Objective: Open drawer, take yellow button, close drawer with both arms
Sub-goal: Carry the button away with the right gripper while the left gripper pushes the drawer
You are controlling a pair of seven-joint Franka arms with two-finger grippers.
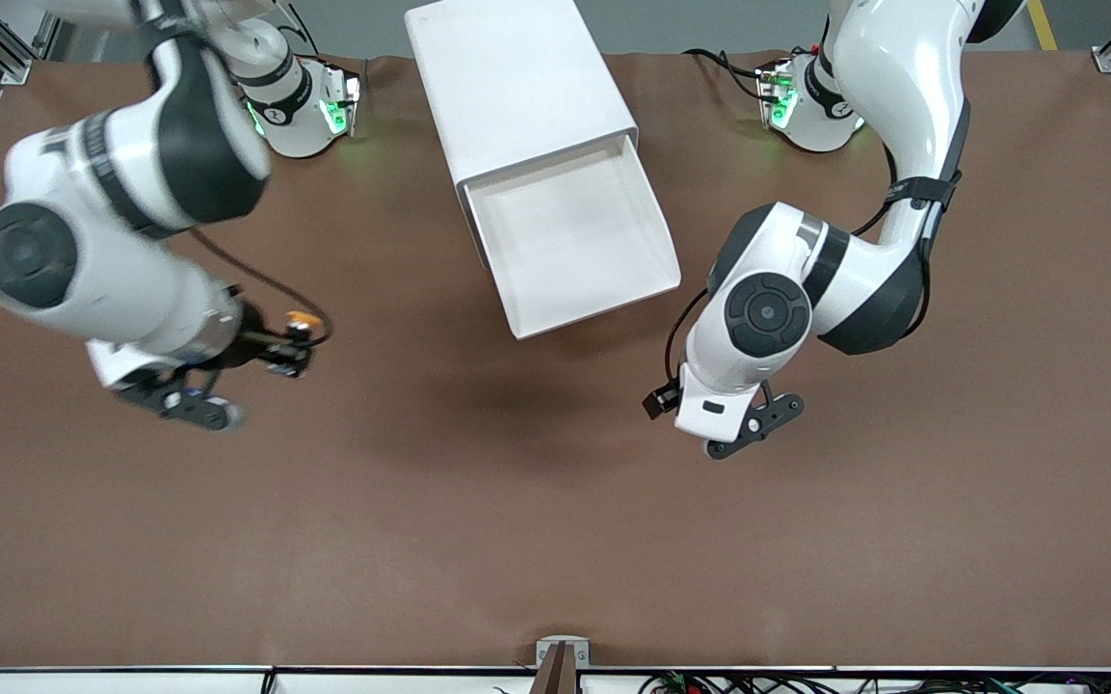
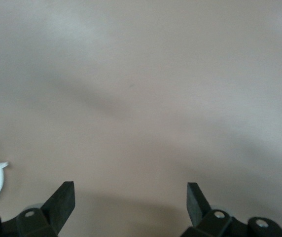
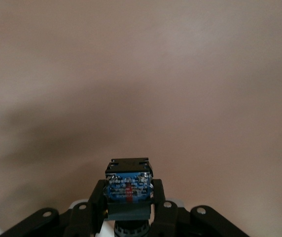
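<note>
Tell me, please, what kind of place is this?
Probably a robotics lab bench: two arms bolted along a brown mat-covered table, aluminium frame posts at its corners, and a white cabinet with its top drawer open.

Tabletop (image 1: 555,520) was plain matte brown, no pattern. Cabinet (image 1: 516,87) and its pulled-out drawer (image 1: 579,241) were white throughout. Both arms were glossy white with black joint bands; bases glowed green. Right hand (image 1: 300,349) was black; the button (image 1: 301,318) in it showed an orange-yellow cap, its underside blue with red marks. Left hand (image 2: 131,202) was black.
</note>
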